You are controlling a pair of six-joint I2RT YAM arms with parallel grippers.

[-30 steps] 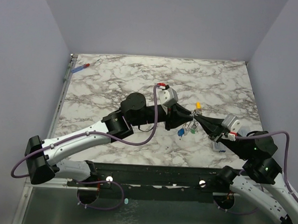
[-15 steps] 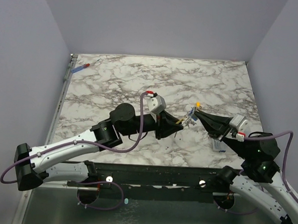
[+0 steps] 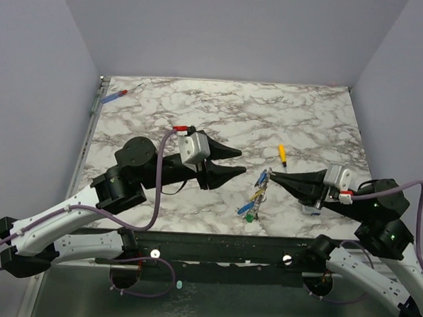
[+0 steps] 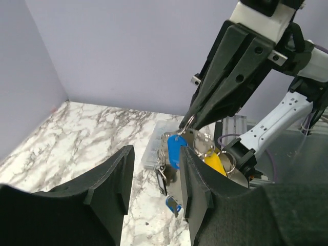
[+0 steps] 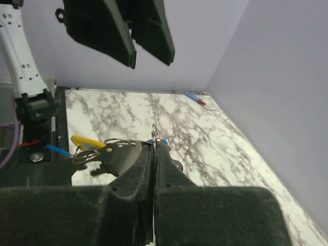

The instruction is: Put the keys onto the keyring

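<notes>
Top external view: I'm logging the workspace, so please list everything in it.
keyring: one, silver, pinched at the tip of the right gripper
keys: several, silver with blue, yellow, green tags, bunched hanging from the keyring
screwdriver: one, yellow handle, table centre-right
small tool: one, blue and red, far left corner
plastic box: one, clear, beneath the right gripper
table: one, white-grey marble
left gripper: one, black, open, left of the keys
right gripper: one, black, shut on the keyring
</notes>
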